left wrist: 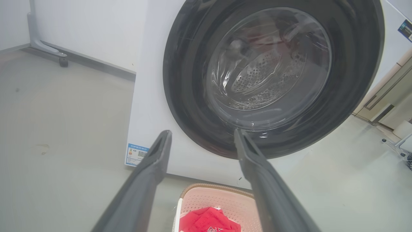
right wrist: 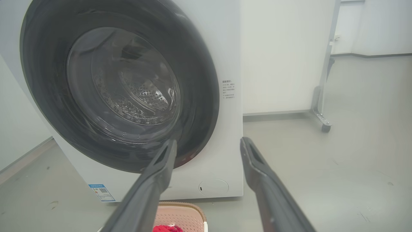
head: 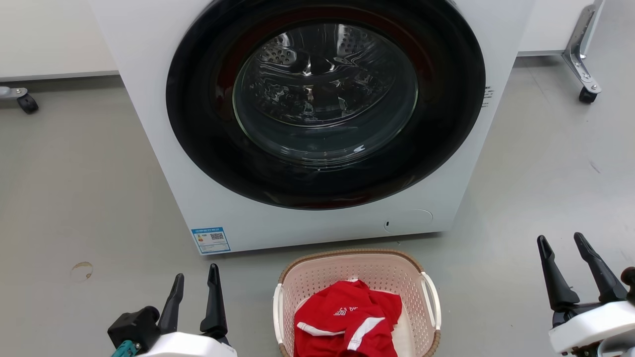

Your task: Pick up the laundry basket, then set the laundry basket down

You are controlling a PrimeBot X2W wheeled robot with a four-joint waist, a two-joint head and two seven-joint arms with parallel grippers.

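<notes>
On the floor just in front of the washer (head: 149,124), the laundry basket (head: 342,272) is sitting upright with a red garment (head: 347,317) lying inside. The left gripper (head: 196,271) and right gripper (head: 559,237) are hovering on either side, apart from it, fingers spread wide and gripping nothing. Judgement: the pick-up is not yet begun; this is the approach step. The next move is calling for both grippers to come down and inward onto the white side handles (head: 430,297), closing evenly for a level lift.
</notes>
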